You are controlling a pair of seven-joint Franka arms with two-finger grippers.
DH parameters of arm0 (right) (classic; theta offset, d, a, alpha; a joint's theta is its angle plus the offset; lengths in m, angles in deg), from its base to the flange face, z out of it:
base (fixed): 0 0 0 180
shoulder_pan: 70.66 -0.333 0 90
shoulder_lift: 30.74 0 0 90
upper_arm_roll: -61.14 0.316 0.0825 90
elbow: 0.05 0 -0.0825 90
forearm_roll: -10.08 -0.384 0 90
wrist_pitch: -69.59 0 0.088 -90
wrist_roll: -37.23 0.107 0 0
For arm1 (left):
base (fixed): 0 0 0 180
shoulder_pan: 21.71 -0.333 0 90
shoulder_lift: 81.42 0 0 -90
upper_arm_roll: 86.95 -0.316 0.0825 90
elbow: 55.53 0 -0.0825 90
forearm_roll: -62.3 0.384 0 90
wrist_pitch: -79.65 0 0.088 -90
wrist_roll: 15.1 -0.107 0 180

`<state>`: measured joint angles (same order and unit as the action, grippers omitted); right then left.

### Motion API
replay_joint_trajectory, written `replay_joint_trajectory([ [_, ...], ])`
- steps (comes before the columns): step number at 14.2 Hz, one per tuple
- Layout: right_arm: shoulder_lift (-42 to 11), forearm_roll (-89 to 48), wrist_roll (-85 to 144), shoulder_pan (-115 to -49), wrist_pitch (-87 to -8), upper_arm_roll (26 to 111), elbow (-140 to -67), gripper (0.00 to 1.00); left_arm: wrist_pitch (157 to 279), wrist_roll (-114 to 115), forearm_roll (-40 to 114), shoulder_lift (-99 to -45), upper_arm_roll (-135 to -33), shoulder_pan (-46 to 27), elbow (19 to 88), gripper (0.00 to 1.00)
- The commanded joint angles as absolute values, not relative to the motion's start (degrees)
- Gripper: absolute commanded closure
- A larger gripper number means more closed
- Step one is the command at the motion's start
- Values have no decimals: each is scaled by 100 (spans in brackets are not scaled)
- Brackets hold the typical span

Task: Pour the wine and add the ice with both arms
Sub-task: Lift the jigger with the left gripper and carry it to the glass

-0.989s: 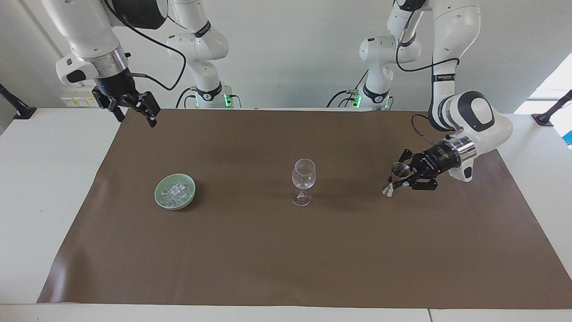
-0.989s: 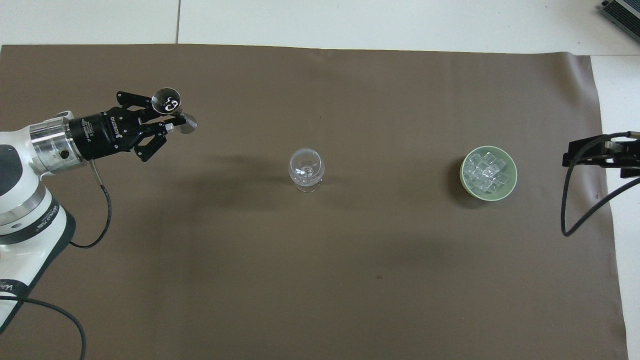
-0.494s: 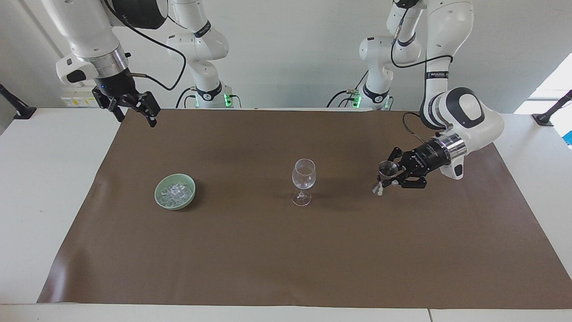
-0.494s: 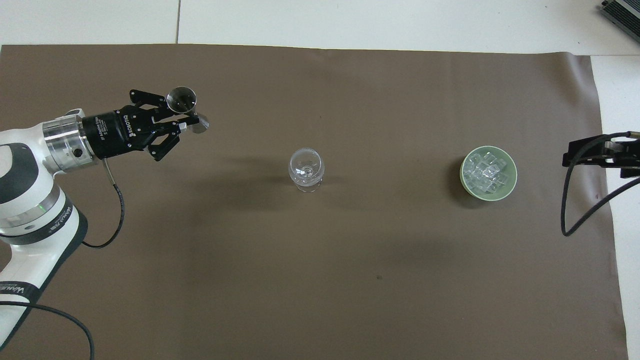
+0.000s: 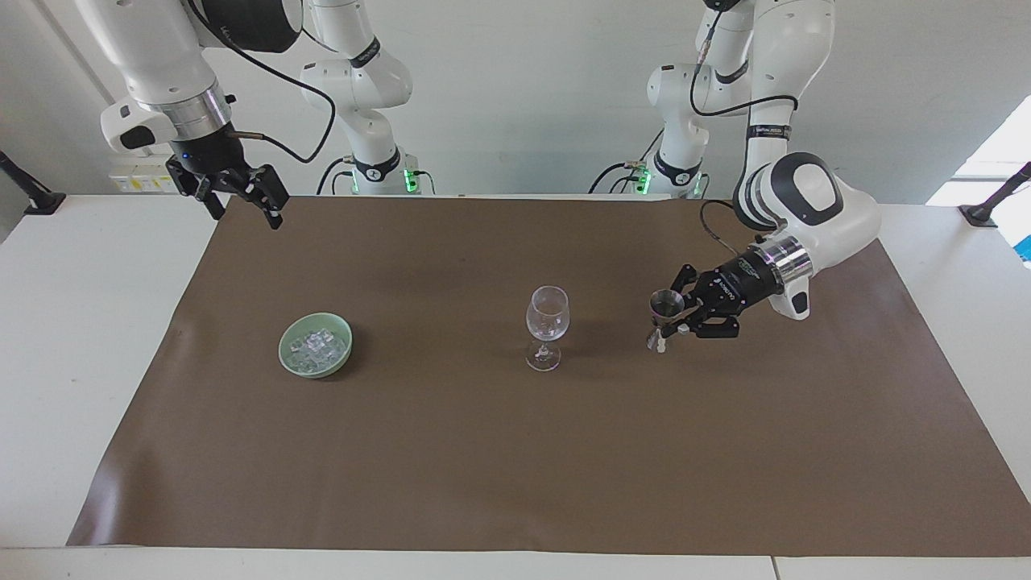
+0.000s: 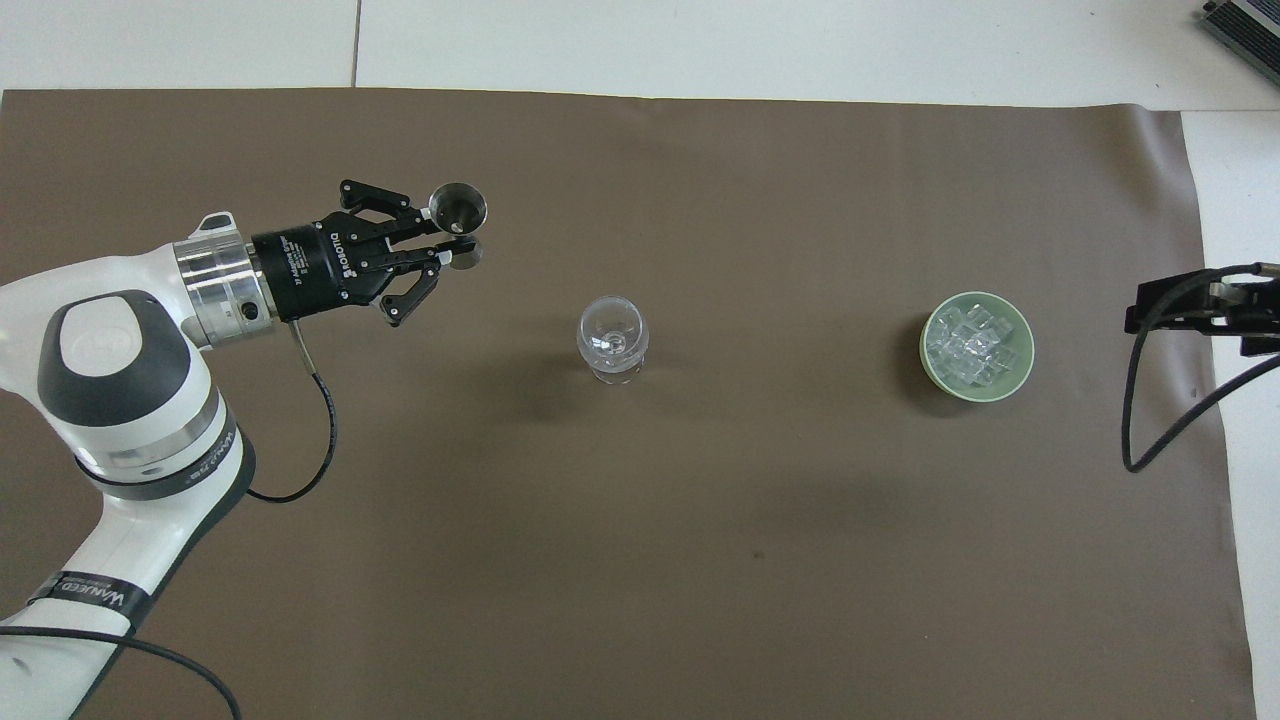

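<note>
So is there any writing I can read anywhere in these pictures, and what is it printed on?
"ROBOTIQ", white letters on the black body of the left gripper, read in the overhead view.
A smaller line beside that word: too small to read.
White lettering on the dark band round the left arm: too blurred to read.
Nothing else carries text.

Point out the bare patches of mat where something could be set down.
Bare mat lies between glass and bowl, and along the edge farthest from the robots. Tightest between glass and the left gripper holding the jigger.
</note>
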<state>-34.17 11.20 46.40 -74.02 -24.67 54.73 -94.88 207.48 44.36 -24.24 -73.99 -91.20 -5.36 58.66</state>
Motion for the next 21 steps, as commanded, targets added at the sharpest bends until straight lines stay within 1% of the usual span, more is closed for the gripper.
replay_joint_trajectory([
  [1, -3557, 1017, 4541, -7277, -2410, 5561, -9620, 0, 20982, 4396, -2234, -7588, -9187, -274, 5978, 100],
  [5, -3557, 1017, 4541, -7277, -2410, 5561, -9620, 0, 21262, 4115, -2093, -7685, -9187, -54, 6040, 100],
  [14, -3557, 1008, 4541, -7277, -2410, 5561, -9620, 0, 22396, 3562, -1811, -7650, -9169, 588, 6092, 100],
  [18, -3557, 1008, 4541, -7277, -2410, 5561, -9620, 0, 22511, 3097, -1811, -7650, -9178, 676, 6154, 100],
  [21, -3557, 1008, 4541, -7277, -2410, 5561, -9620, 0, 22905, 2709, -1811, -7641, -9169, 851, 6198, 100],
])
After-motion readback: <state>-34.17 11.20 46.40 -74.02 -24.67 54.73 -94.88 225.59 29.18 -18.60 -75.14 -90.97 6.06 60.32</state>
